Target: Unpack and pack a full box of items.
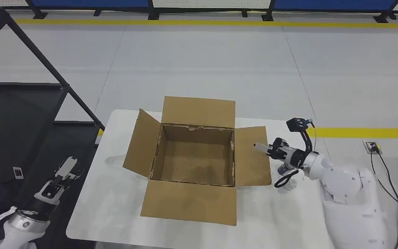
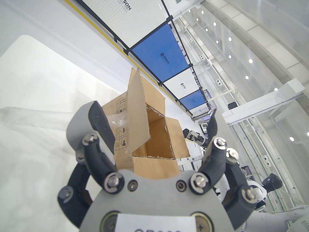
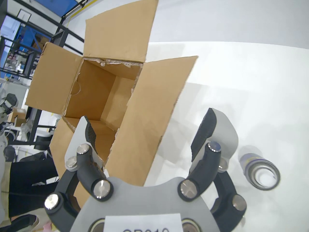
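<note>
**Top view, clock directions taken from the box.** One cardboard box (image 1: 193, 155) stands at the middle of the white bench (image 1: 118, 205), all four flaps folded outward and its bare floor showing. There are two claws. The right claw (image 1: 264, 148) is at 3 o'clock, fingers apart, above the nearest flap. The left claw (image 1: 65, 169) is at 8 o'clock, fingers also apart, beyond the bench edge and well apart from the box. One small can (image 3: 262, 170) stands upright at 4 o'clock, just beside the right claw.
</note>
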`<state>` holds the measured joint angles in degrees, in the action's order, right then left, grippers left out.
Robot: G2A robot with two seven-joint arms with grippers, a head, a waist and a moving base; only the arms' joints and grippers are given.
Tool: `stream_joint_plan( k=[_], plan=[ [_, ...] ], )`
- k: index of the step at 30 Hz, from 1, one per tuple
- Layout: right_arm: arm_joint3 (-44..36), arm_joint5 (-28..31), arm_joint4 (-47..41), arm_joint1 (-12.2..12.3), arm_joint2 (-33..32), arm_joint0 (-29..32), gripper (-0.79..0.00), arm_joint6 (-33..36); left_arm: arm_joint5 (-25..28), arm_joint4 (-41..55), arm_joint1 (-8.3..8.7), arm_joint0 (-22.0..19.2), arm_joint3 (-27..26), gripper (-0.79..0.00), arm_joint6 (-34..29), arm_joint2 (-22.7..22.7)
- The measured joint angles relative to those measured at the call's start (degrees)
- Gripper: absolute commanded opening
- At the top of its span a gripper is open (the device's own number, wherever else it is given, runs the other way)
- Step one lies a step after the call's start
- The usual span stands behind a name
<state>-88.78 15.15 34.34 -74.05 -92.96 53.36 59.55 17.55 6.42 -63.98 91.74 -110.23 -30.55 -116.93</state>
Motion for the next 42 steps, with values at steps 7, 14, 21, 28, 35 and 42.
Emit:
stream_joint_plan(
  k=[7,14,21,28,35,42],
  plan=[
    [2.3,-1.1,-2.3,0.6,1.8,-1.8,0.000,1.7,0.1,-0.8,0.04,-0.1,-0.1,0.000,1.1,0.5],
    [0.0,-3.5,-2.9,1.0,4.7,-1.4,0.000,2.8,0.5,-0.6,0.14,0.1,0.0,0.000,1.1,0.3],
    [-2.2,-6.6,-1.4,1.2,8.3,-1.8,0.000,2.6,1.1,0.3,0.19,0.8,0.1,0.000,1.0,-0.3],
    [-4.5,-10.4,1.7,1.6,9.7,-1.3,0.000,0.5,1.4,1.1,0.25,1.4,0.2,0.000,0.8,-0.9],
    [-19.0,-12.6,11.3,3.3,2.9,10.1,0.000,-2.5,1.5,1.5,0.33,1.6,-0.4,0.000,0.3,-0.9],
    [-29.6,-14.3,25.3,4.5,-0.5,22.3,0.000,1.1,1.4,1.9,0.47,1.2,-1.5,0.000,-1.0,0.2]
  ],
)
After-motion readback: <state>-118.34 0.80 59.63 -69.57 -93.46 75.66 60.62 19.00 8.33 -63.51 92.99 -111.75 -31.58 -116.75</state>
